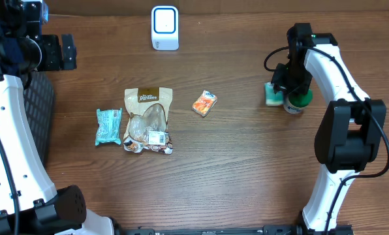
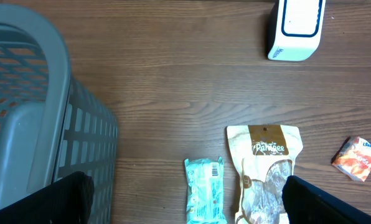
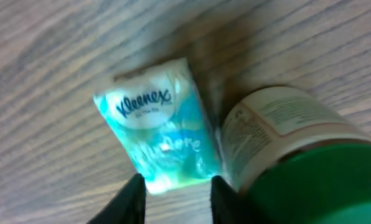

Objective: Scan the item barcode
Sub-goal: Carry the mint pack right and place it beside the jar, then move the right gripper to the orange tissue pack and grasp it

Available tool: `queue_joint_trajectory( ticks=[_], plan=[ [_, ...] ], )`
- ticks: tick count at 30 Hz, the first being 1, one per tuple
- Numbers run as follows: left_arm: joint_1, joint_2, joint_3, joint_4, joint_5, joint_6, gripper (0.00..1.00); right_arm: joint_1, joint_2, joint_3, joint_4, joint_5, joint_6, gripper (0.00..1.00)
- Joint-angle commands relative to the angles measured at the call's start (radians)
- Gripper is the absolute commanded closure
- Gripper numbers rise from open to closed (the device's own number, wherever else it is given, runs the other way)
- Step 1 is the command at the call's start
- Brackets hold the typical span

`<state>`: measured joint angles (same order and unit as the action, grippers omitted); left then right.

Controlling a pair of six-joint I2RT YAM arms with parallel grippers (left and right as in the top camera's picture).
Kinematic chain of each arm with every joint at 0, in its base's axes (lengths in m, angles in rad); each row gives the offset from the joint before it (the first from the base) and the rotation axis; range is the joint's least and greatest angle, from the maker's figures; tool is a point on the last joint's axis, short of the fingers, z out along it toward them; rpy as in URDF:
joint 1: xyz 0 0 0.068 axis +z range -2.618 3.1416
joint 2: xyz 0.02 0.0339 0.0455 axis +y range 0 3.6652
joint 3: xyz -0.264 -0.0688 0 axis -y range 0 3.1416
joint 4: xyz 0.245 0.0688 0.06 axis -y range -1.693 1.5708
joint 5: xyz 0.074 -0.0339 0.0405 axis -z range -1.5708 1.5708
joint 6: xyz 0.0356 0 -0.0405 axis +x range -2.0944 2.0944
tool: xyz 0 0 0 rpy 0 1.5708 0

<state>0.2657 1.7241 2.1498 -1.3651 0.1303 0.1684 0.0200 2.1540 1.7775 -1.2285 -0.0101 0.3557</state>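
Observation:
A white barcode scanner (image 1: pixel 164 27) (image 2: pixel 295 28) stands at the table's far edge. My right gripper (image 1: pixel 282 85) (image 3: pixel 176 186) hovers low over a teal Kleenex tissue pack (image 1: pixel 273 94) (image 3: pixel 157 127) lying flat on the wood. Its fingers stand a little apart at the pack's near end, with bare table between the tips, so it is open and holds nothing. A jar with a green lid (image 1: pixel 299 101) (image 3: pixel 297 143) stands right beside the pack. My left gripper (image 1: pixel 54 52) (image 2: pixel 185 199) is wide open and empty, high at the far left.
A teal snack packet (image 1: pixel 108 126) (image 2: pixel 205 190), a brown pouch (image 1: pixel 148 119) (image 2: pixel 264 168) and a small orange packet (image 1: pixel 205 104) (image 2: pixel 356 158) lie mid-table. A grey basket (image 1: pixel 38 111) (image 2: pixel 48 124) stands at the left edge.

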Motion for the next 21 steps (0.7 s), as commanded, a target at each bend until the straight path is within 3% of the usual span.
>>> queue_joint_trajectory(
  ticks=[1,11,18,21],
  plan=[
    [0.002,-0.003,0.02,0.001,-0.004,0.019,0.01,-0.005,0.005,0.058,-0.035,0.016,0.004,0.64],
    [0.002,-0.003,0.02,0.001,-0.004,0.019,0.0,0.008,0.005,0.365,-0.243,-0.08,0.003,0.55],
    [0.002,-0.003,0.02,0.001,-0.004,0.019,0.0,0.009,0.004,0.492,-0.325,-0.336,-0.047,0.57],
    [0.002,-0.003,0.02,0.001,-0.004,0.019,0.0,0.01,0.003,0.508,-0.357,-0.412,-0.084,0.62]
  ],
)
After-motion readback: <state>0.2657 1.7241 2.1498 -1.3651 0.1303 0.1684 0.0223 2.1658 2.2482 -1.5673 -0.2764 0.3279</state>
